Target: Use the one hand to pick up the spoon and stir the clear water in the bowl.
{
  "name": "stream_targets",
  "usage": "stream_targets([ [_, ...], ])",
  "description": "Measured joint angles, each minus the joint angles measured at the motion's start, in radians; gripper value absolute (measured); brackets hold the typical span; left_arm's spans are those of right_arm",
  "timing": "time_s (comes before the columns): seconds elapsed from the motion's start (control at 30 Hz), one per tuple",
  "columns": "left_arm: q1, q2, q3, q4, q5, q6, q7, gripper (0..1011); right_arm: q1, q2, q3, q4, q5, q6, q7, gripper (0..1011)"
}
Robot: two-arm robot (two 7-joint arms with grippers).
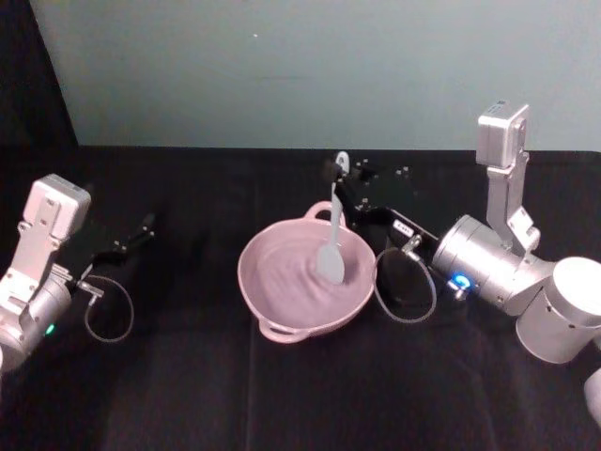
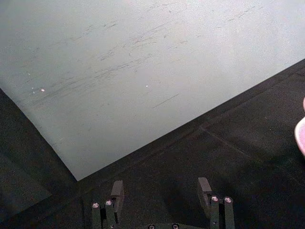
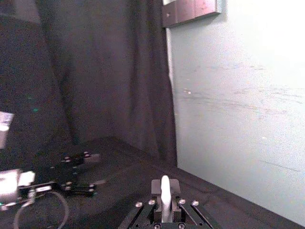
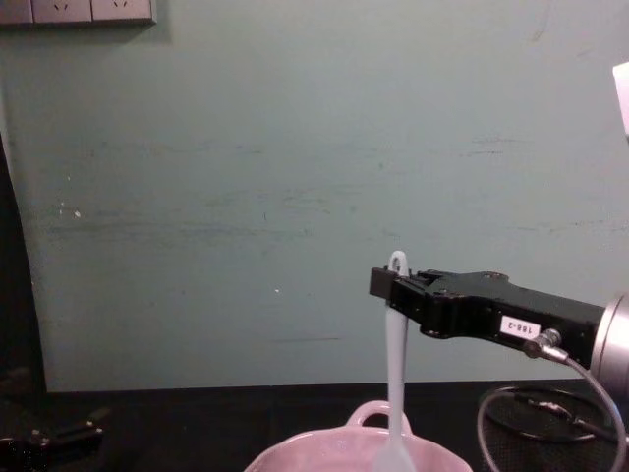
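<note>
The pale pink bowl (image 1: 252, 282) sits mid-table with rippled clear water in it. The white spoon (image 1: 332, 246) stands nearly upright, its flat head down in the water and its holed handle end on top. My right gripper (image 1: 340, 180) reaches in from the right and is shut on the upper handle. The chest view shows that gripper (image 4: 391, 287) clamped on the spoon (image 4: 396, 364) above the bowl (image 4: 366, 413). In the right wrist view the handle (image 3: 165, 191) sits between the shut fingers. My left gripper (image 1: 141, 230) rests at the left, open (image 2: 161, 191).
Black cloth covers the table, and a pale green wall stands behind it. A cable loop (image 1: 406, 287) hangs from the right wrist beside the bowl. Another cable loop (image 1: 108, 310) lies by the left arm.
</note>
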Motion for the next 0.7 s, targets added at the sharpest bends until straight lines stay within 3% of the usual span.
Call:
stream_targets([
  [0.13, 0.0, 0.0, 0.0, 0.0, 0.0, 0.0, 0.0, 1011, -0.029, 0.003, -0.015, -0.045, 0.001, 0.005, 0.004, 110],
  [0.33, 0.0, 0.0, 0.0, 0.0, 0.0, 0.0, 0.0, 1011, -0.024, -0.02, -0.051, -0.056, 0.0, 0.006, 0.02, 110],
  [0.7, 0.0, 0.0, 0.0, 0.0, 0.0, 0.0, 0.0, 1011, 0.07, -0.099, -0.094, 0.07, -0.004, -0.019, 0.047, 110],
])
